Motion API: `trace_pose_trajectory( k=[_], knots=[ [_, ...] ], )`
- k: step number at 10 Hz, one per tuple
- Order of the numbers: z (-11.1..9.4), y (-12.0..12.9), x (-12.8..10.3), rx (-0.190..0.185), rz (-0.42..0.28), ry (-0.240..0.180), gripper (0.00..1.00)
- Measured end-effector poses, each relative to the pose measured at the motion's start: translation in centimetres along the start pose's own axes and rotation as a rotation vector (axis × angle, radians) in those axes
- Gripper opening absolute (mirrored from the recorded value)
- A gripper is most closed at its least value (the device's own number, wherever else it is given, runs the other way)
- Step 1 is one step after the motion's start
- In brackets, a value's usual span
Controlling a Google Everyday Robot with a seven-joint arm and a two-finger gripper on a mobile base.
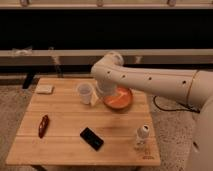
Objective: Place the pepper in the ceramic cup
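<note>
Counting one pepper (43, 125) near left, one cup (85, 93), one bowl (121, 107); my gripper (98, 96) between them stands wide, empty.

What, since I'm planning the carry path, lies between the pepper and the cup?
Only bare table from pepper to cup, in the camera view. The gripper hangs just past the cup, toward the bowl.

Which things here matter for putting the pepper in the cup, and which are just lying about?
Needed: pepper, lying front left; ceramic cup, further back; claw, beside the cup's right.
Lying about: orange bowl; flat black object; small white bottle; pale block.
</note>
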Motion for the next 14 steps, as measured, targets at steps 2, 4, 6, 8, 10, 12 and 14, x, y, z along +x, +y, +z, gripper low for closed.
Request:
trace_pose_trajectory(
  k=[2, 4, 6, 8, 10, 12, 14],
  knots=[
    [-0.2, 4.6, -1.5, -0.002, -0.015, 0.000, 0.80],
    [0.1, 8.4, -2.1, -0.005, -0.017, 0.017, 0.80],
    [0.9, 13.0, -2.8, -0.020, -0.036, 0.028, 0.80],
    [2.3, 16.7, -3.2, -0.022, -0.054, 0.041, 0.80],
    [3.7, 19.7, -3.5, -0.028, -0.067, 0.050, 0.80],
    [5.0, 22.5, -4.1, -0.042, -0.079, 0.066, 0.80],
    [6.1, 25.8, -4.7, -0.057, -0.103, 0.082, 0.80]
  ],
)
